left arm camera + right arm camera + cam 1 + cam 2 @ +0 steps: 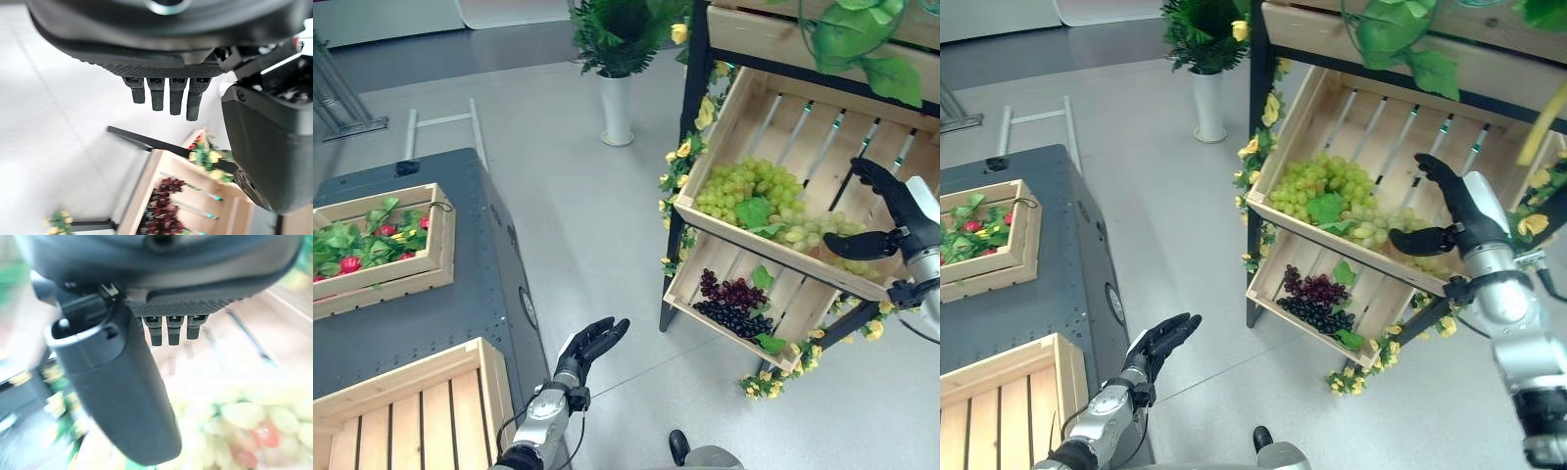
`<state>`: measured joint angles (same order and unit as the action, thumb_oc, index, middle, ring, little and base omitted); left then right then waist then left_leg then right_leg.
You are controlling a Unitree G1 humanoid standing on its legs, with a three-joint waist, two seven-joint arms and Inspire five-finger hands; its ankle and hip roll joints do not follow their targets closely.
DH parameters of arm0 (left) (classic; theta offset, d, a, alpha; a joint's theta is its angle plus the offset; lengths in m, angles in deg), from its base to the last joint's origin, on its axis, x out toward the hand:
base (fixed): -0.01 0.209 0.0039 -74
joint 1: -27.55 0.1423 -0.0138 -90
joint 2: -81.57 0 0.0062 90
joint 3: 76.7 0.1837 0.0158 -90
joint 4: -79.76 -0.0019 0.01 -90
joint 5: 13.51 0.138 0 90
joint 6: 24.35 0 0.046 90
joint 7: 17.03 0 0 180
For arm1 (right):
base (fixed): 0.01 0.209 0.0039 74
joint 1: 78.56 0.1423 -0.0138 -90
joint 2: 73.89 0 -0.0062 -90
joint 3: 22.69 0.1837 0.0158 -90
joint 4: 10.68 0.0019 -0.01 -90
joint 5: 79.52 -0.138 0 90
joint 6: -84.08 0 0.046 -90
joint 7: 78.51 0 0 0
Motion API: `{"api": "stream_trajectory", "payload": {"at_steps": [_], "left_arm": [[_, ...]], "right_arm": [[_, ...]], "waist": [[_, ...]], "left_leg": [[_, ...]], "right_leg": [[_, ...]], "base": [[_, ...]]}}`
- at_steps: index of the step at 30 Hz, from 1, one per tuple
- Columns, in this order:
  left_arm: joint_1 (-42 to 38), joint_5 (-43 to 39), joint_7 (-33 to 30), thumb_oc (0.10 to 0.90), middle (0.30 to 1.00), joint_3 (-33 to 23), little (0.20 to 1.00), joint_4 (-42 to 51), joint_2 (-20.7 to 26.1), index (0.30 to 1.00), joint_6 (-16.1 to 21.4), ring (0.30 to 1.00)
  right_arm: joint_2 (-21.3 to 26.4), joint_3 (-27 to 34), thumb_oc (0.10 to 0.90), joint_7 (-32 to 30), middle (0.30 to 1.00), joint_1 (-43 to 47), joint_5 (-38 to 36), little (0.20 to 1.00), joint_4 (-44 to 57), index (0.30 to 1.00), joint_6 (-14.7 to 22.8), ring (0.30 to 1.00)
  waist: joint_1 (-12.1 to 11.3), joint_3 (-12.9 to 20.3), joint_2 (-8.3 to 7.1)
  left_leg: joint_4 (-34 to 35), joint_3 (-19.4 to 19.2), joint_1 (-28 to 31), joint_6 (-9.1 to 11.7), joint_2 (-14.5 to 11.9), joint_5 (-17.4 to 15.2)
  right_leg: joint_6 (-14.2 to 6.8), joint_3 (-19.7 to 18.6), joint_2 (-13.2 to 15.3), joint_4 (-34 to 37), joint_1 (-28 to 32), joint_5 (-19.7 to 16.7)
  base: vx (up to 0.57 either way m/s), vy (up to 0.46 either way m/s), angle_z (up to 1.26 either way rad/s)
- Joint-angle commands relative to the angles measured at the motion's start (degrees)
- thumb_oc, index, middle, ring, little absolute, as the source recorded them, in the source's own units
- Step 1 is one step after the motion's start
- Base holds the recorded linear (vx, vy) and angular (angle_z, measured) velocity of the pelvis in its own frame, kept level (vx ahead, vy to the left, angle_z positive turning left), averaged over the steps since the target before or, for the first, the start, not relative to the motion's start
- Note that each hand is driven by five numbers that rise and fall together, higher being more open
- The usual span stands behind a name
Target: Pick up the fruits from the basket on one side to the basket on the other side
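Right hand (1469,220) fingers (1435,171) straight and close together, thumb out to the side, holding nothing; hand hovers over the green grapes (1327,191) in the upper crate (1304,110) of the shelf rack (1261,147), palm facing down toward the fruit. Right wrist view: fingers straight, pale grapes below them, contact can't be confirmed. Arm reaches in from the right, forearm angled up to the crate.

Left hand (590,345) fingers relaxed and open, empty, held low over the floor (587,235) just beside the dark bench (431,294), palm up-ish.

Green grapes lie heaped at the crate's low front edge with a few leaves. Dark grapes (732,304) sit in the lower crate (690,282). On the bench: a slatted crate (411,411) near the robot, and a farther crate (435,257) with leaves and red fruit.
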<state>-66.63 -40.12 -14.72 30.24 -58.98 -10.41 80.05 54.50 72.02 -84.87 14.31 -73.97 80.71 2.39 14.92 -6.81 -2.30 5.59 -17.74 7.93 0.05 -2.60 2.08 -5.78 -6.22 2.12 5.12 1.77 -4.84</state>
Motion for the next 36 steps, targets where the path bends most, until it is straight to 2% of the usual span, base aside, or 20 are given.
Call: {"api": "stream_trajectory", "payload": {"at_steps": [1, 5, 7, 9, 10, 14, 16, 19, 20, 22, 24, 28, 32, 36], "left_arm": [[-3.0, 2.7, -0.3, 0.800, 0.900, -0.9, 0.900, -1.7, -0.5, 0.900, 4.8, 0.900], [-2.4, 3.6, -1.1, 0.800, 0.900, -1.6, 0.900, -3.9, -0.9, 0.900, 5.6, 0.900], [-1.8, 4.0, -1.5, 0.800, 0.900, -2.0, 0.900, -5.5, -1.1, 0.900, 5.8, 0.900], [-1.4, 4.5, -1.4, 0.800, 0.900, -2.1, 0.900, -6.3, -1.4, 0.900, 6.2, 0.900], [-0.9, 5.1, -1.4, 0.800, 0.900, -2.0, 0.900, -7.0, -1.7, 0.900, 6.1, 0.900], [-0.1, 6.1, -1.2, 0.800, 0.900, -1.3, 0.900, -8.4, -2.4, 0.900, 6.8, 0.900], [0.2, 6.5, -1.2, 0.800, 0.900, -0.5, 0.900, -9.6, -2.8, 0.900, 6.8, 0.900], [0.4, 7.1, -1.4, 0.800, 0.900, 0.3, 0.900, -11.6, -3.3, 0.900, 6.8, 0.900], [0.4, 7.3, -1.7, 0.800, 0.900, 0.5, 0.900, -11.9, -3.4, 0.900, 6.3, 0.900], [0.6, 8.9, -2.0, 0.800, 0.900, 0.9, 0.900, -12.8, -3.8, 0.900, 4.8, 0.900], [0.6, 9.5, -1.9, 0.800, 0.900, 1.0, 0.900, -13.3, -4.0, 0.900, 4.5, 0.900], [0.7, 11.4, -2.7, 0.800, 0.900, 1.4, 0.900, -14.3, -4.2, 0.900, 3.3, 0.900], [0.8, 13.2, -2.6, 0.800, 0.900, 1.8, 0.900, -15.3, -4.2, 0.900, 3.3, 0.900], [0.6, 13.1, -2.2, 0.800, 0.900, 2.1, 0.900, -16.6, -4.2, 0.900, 4.9, 0.900]], "right_arm": [[0.1, 8.7, 0.800, -6.9, 0.900, 2.3, 10.8, 0.900, 6.0, 0.900, 7.7, 0.900], [-1.0, 8.1, 0.800, -9.0, 0.900, -0.7, 18.3, 0.900, 11.5, 0.900, 12.2, 0.900], [-2.2, 6.0, 0.800, -8.8, 0.900, -1.5, 20.3, 0.900, 13.9, 0.900, 16.1, 0.900], [-3.5, 4.4, 0.800, -7.6, 0.900, -2.1, 20.7, 0.900, 14.9, 0.900, 17.2, 0.900], [-5.1, 2.0, 0.800, -4.7, 0.900, -2.4, 18.7, 0.900, 15.3, 0.900, 17.5, 0.900], [-7.8, -3.0, 0.800, -1.9, 0.900, -2.3, 16.1, 0.900, 13.4, 0.900, 18.0, 0.900], [-10.7, -8.5, 0.800, -1.9, 0.900, -1.7, 14.9, 0.900, 9.9, 0.900, 18.5, 0.900], [-13.9, -15.4, 0.800, -2.7, 0.900, -0.8, 17.1, 0.900, 5.0, 0.900, 20.0, 0.900], [-14.5, -16.9, 0.800, -2.0, 0.900, -0.7, 16.7, 0.900, 4.3, 0.900, 19.5, 0.900], [-18.0, -23.8, 0.800, -2.4, 0.900, 0.0, 17.0, 0.900, -2.8, 0.900, 19.3, 0.900], [-19.6, -26.4, 0.800, -2.6, 0.900, 0.4, 17.0, 0.900, -6.2, 0.900, 19.1, 0.900], [-24.3, -32.1, 0.800, -1.9, 0.900, 1.0, 12.7, 0.900, -16.4, 0.900, 16.2, 0.900], [-28.3, -34.5, 0.800, -0.7, 0.900, 0.6, 9.1, 0.900, -25.1, 0.900, 12.7, 0.900], [-32.3, -34.3, 0.800, -0.9, 0.900, 0.0, 7.8, 0.900, -36.4, 0.900, 12.4, 0.900]], "waist": [[-1.3, 3.8, -0.59], [-1.2, 3.8, -0.19], [-1.5, 3.9, -0.04], [-1.7, 3.9, 0.00], [-2.1, 3.9, 0.01], [-2.6, 3.9, 0.03], [-3.3, 3.8, 0.05], [-4.2, 3.8, 0.00], [-4.4, 3.7, 0.03], [-5.5, 3.6, -0.11], [-5.9, 3.6, -0.16], [-7.4, 3.5, -0.31], [-8.4, 3.4, -0.22], [-9.4, 3.1, 0.15]], "left_leg": [[-0.6, 0.5, 2.0, -1.7, 3.0, -9.2], [-0.6, 0.4, 2.1, -1.8, 3.1, -9.4], [-0.6, 0.5, 2.2, -1.9, 3.2, -9.5], [-0.7, 0.5, 2.2, -1.9, 3.2, -9.5], [-0.7, 0.7, 2.2, -1.9, 3.2, -9.5], [-0.7, 1.1, 2.2, -1.9, 3.3, -9.4], [-0.8, 1.5, 2.2, -1.9, 3.3, -9.4], [-0.7, 2.0, 2.1, -1.8, 3.4, -9.2], [-0.7, 2.3, 2.2, -1.8, 3.4, -9.3], [-0.7, 3.2, 2.1, -1.8, 3.5, -9.1], [-0.8, 3.6, 2.1, -1.7, 3.5, -9.1], [-0.7, 4.6, 1.9, -1.6, 3.5, -8.9], [-0.7, 5.5, 1.7, -1.6, 3.5, -8.8], [-1.1, 6.4, 1.4, -1.8, 3.7, -8.9]], "right_leg": [[0.4, -1.9, -4.4, -1.2, 1.1, 3.7], [0.1, -1.9, -4.3, -1.4, 1.1, 4.0], [0.0, -1.5, -4.2, -1.5, 1.2, 4.2], [-0.1, -1.2, -4.1, -1.5, 1.2, 4.3], [-0.1, -0.9, -3.9, -1.6, 1.3, 4.3], [0.0, -0.3, -3.7, -1.5, 1.4, 4.4], [0.1, 0.5, -3.5, -1.5, 1.6, 4.4], [0.1, 1.5, -3.2, -1.3, 1.8, 4.4], [0.1, 1.8, -3.2, -1.3, 2.0, 4.5], [0.2, 3.1, -2.9, -1.3, 2.2, 4.6], [0.3, 3.6, -2.7, -1.3, 2.4, 4.6], [0.5, 5.4, -2.3, -1.2, 2.6, 4.8], [0.8, 6.9, -2.1, -1.6, 2.8, 5.3], [1.3, 8.4, -2.0, -2.4, 3.1, 6.3]], "base": [[0.02, 0.013, -0.06], [0.02, 0.002, -0.07], [0.00, 0.000, 0.00], [0.01, -0.016, 0.01], [0.01, -0.032, 0.02], [0.01, -0.028, 0.05], [0.01, -0.041, 0.05], [0.01, -0.046, 0.06], [0.00, -0.053, 0.05], [0.00, -0.067, 0.06], [0.00, -0.047, 0.10], [0.00, -0.047, 0.17], [-0.01, -0.042, 0.10], [0.00, -0.032, 0.16]]}}
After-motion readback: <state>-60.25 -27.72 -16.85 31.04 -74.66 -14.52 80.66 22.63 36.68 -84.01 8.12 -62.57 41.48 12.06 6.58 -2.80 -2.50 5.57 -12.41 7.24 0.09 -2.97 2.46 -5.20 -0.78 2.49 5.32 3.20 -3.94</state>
